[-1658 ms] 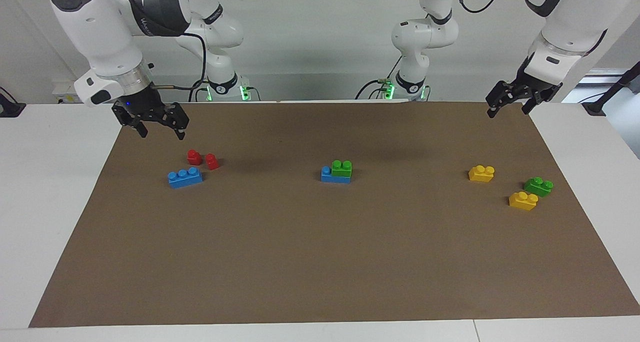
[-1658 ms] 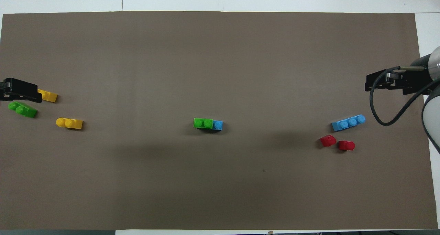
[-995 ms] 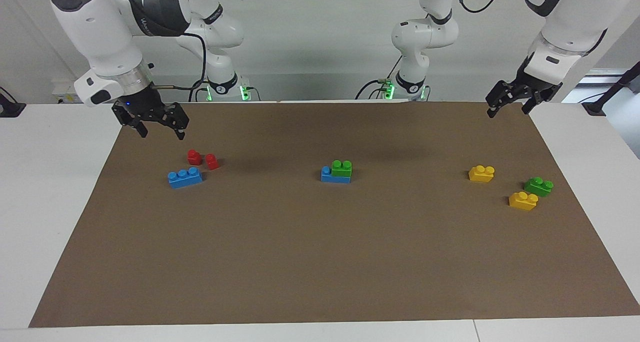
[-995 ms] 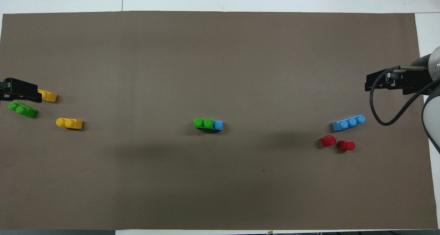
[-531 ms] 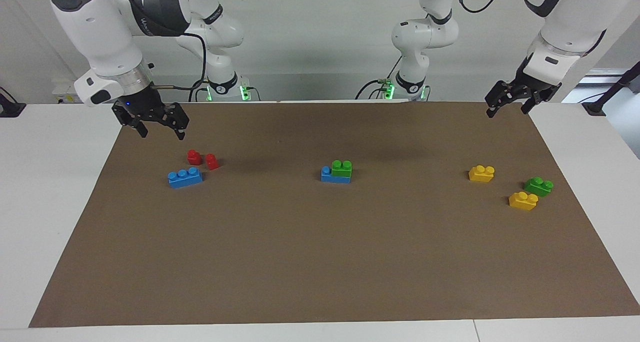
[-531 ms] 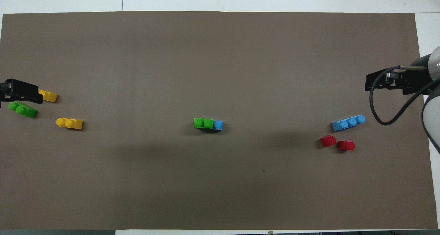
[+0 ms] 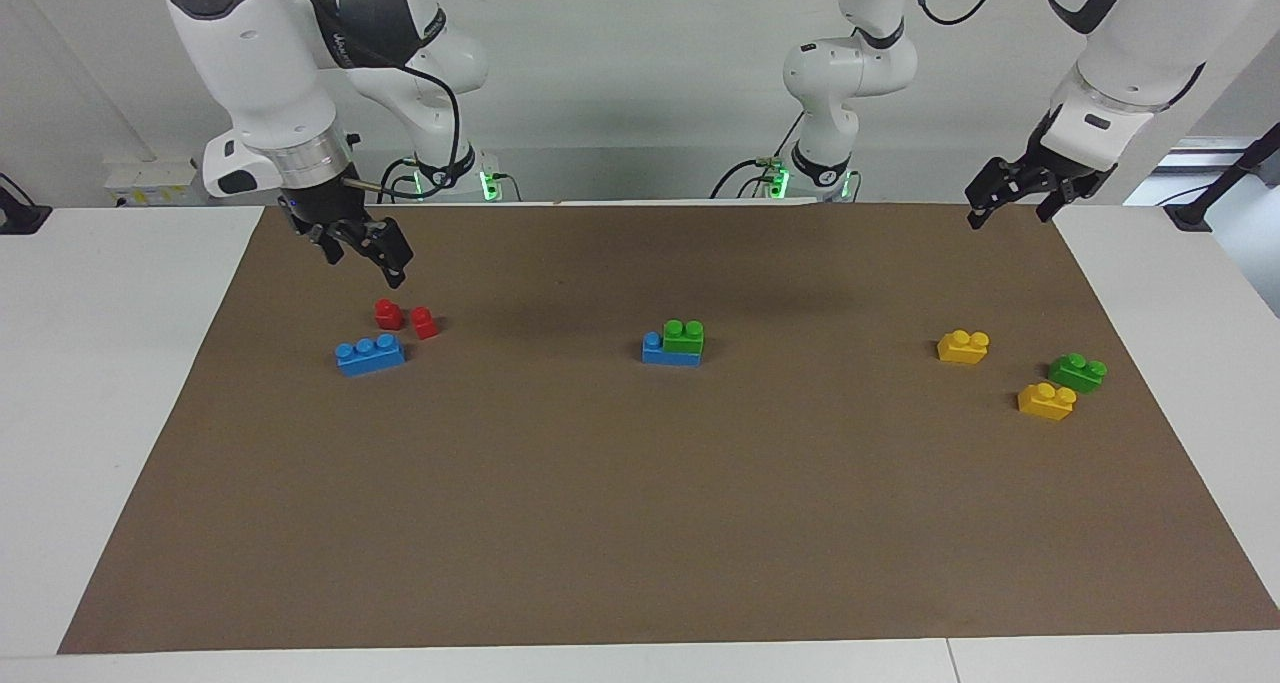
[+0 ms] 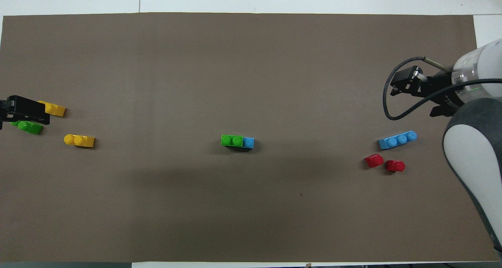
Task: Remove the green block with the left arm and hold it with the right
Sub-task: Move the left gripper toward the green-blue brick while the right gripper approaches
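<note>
The green block [image 7: 684,336] sits pressed on one end of a blue brick [image 7: 654,349] at the middle of the brown mat; it also shows in the overhead view [image 8: 231,140]. My right gripper [image 7: 365,263] is open and empty in the air over the mat, above the red bricks at the right arm's end. It shows in the overhead view [image 8: 397,88] too. My left gripper [image 7: 1008,213] is open and empty, raised over the mat's corner at the left arm's end, and shows partly in the overhead view [image 8: 24,110].
A second green brick [image 7: 1077,372] and two yellow bricks [image 7: 963,346] [image 7: 1046,401] lie at the left arm's end. A loose blue three-stud brick [image 7: 370,354] and two red bricks [image 7: 388,313] [image 7: 424,322] lie at the right arm's end.
My right arm has swung toward the table's middle and its gripper has turned. My left gripper has shifted slightly. No brick has moved.
</note>
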`<state>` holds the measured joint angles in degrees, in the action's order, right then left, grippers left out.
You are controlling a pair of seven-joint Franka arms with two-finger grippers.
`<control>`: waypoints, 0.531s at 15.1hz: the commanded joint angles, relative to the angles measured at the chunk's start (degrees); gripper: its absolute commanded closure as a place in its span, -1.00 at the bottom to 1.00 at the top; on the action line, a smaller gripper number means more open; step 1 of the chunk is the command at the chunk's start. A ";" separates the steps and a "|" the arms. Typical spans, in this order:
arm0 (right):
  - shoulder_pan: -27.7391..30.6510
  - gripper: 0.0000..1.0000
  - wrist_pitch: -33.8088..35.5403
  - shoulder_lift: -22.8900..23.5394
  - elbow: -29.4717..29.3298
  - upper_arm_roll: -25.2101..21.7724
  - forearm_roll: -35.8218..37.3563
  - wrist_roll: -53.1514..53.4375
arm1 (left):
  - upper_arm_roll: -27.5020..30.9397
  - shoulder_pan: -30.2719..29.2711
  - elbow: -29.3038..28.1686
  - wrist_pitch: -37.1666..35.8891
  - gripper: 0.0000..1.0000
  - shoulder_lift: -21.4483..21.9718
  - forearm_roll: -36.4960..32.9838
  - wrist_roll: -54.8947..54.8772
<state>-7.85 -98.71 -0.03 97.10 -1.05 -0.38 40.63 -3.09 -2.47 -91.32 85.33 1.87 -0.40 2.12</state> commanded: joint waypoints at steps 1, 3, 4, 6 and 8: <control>-2.60 -0.98 -2.98 -0.50 2.13 0.17 -1.37 14.51 | 0.10 0.97 -2.54 -0.51 -1.00 2.08 -0.21 0.60; -4.36 -0.98 -4.29 0.03 2.66 0.17 -5.66 27.25 | 0.10 2.72 -4.56 -0.25 -1.00 3.31 -0.21 5.32; -4.37 -0.98 -5.69 0.12 3.53 0.17 -7.43 32.27 | 0.19 3.95 -5.61 0.19 -1.00 3.84 -0.21 8.39; -4.45 -0.98 -8.77 0.47 5.20 0.17 -9.11 38.10 | 0.10 5.71 -6.85 0.36 -1.00 4.37 0.05 12.71; -5.68 -0.98 -10.71 1.43 5.47 0.17 -12.35 44.15 | 0.10 6.33 -7.64 0.37 -1.00 4.72 2.24 16.31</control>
<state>-12.91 -106.90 0.88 101.32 -0.82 -9.75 79.04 -3.51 2.82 -95.84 85.03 4.15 0.26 14.67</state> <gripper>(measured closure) 0.009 0.000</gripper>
